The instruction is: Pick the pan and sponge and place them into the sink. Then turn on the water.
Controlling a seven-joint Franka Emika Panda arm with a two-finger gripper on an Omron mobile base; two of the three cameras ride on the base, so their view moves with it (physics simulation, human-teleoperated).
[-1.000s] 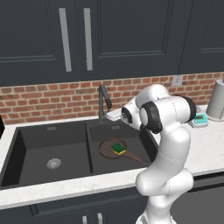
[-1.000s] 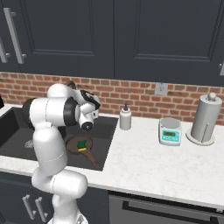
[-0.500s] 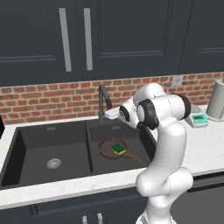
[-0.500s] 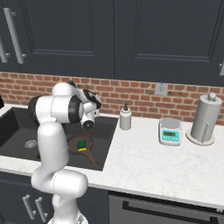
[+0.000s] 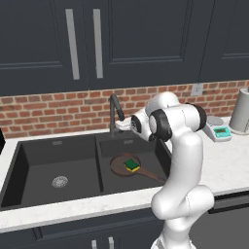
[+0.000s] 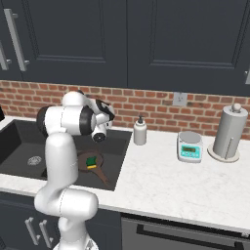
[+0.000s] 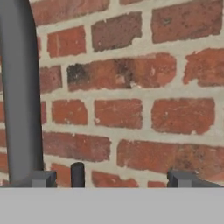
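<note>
- sink (image 5: 29, 160): black double basin. Left bowl has just its drain, nothing to grab there.
- pan (image 5: 122, 164): flat in the right bowl, long handle pointing toward the front right.
- sponge (image 5: 131, 165): sitting on the pan, soft and light by the look of it.
- faucet (image 5: 115, 109): rigid gooseneck, no water running. I'd push the small dark lever (image 7: 77, 174) at its base, not the neck.
- gripper (image 5: 124, 124): jaws spread wide, holding nothing, right beside the faucet.

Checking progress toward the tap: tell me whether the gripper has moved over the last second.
Yes. In the left base view the gripper has swung left, closing on the faucet above the sink.
</note>
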